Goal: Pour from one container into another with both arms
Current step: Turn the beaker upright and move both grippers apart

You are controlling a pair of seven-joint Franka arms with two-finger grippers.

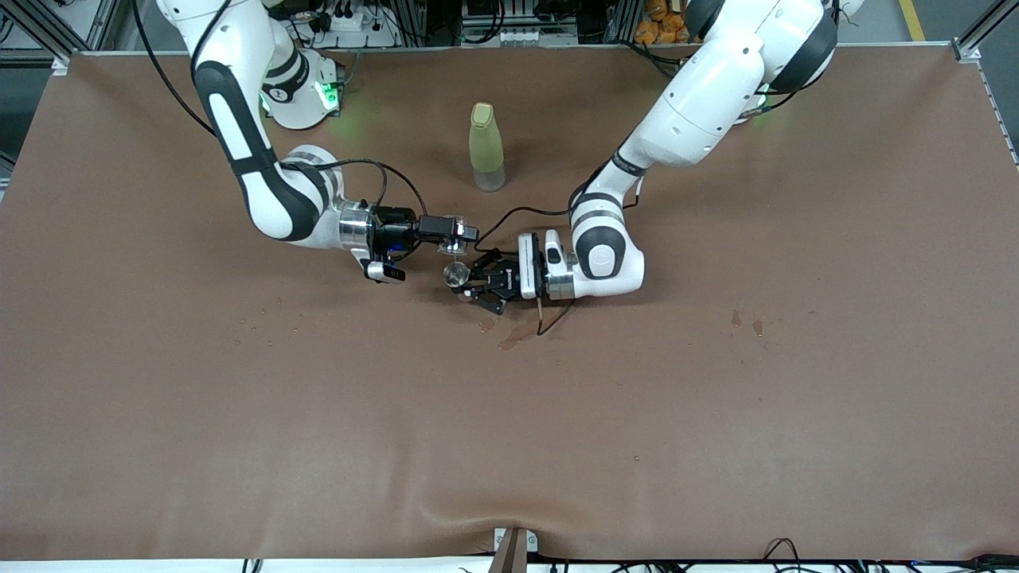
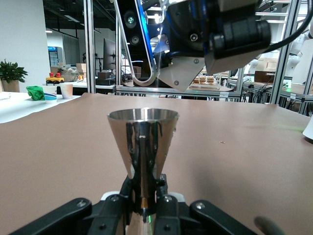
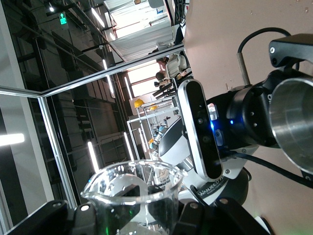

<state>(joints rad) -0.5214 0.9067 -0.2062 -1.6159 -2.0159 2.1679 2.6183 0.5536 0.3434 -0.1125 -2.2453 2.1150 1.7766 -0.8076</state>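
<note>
At the middle of the brown bench (image 1: pixel 716 414) the 2 arms meet. The left gripper (image 1: pixel 476 288) has its fingers (image 2: pixel 166 208) clamped tight on the narrow waist of a shiny steel jigger (image 2: pixel 143 147), held upright with its wide mouth up. The right gripper (image 1: pixel 462 233) has its fingers closed on a clear glass beaker (image 3: pixel 134 193), tipped on its side with its spout over the jigger's mouth. A pale green bottle (image 1: pixel 486 147) with a tan cap stands farther from the front camera than both grippers. Small wet spots (image 1: pixel 509 338) mark the bench just nearer the camera than the left gripper.
</note>
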